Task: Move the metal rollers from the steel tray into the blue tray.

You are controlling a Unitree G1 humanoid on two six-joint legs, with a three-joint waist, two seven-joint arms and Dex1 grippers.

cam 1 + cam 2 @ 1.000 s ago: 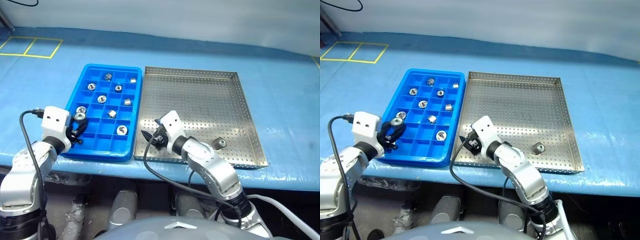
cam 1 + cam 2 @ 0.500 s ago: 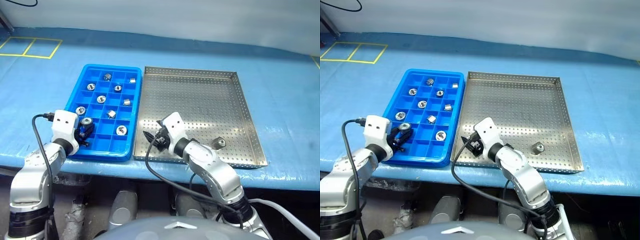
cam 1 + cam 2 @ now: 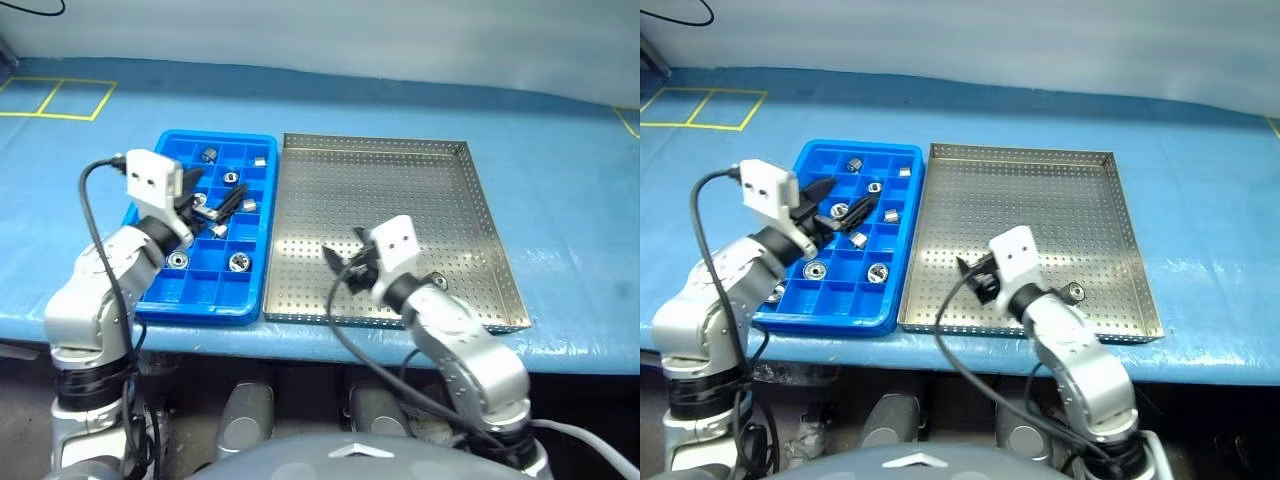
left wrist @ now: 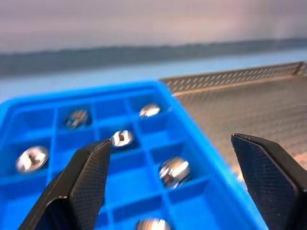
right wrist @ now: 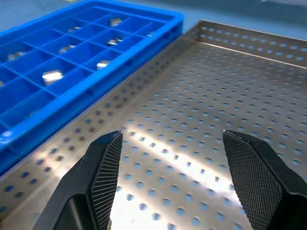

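Comparing this moment with the frames of a second earlier, one change is recorded: the left claw (image 3: 218, 208), formerly closed on a roller at the near left corner of the blue tray (image 3: 160, 290), is now raised over the middle of that tray with its black fingers spread wide and nothing between them. The delivery of that roller is judged complete. The right claw (image 3: 345, 265) is shifted toward the near right part of the steel tray (image 3: 400, 180), fingers apart and empty, as the right wrist view confirms.

One of the metal rollers (image 3: 1075, 292) is left on the steel tray, close to its near right corner and partly hidden behind the right arm. It is judged to be the last to transfer. The others (image 3: 238, 261) are lodged singly in compartments of the blue tray; several are noted, an exact count not being attempted.

The rollers are short, bright, silvery cylinders with a dark bore. The steel tray is a shallow sheet-metal rectangle, its floor pierced by regular rows of small holes, its rim low. The blue tray is glossy moulded plastic, gridded into square cells. The desk (image 3: 560, 180) is covered in a blue sheet.
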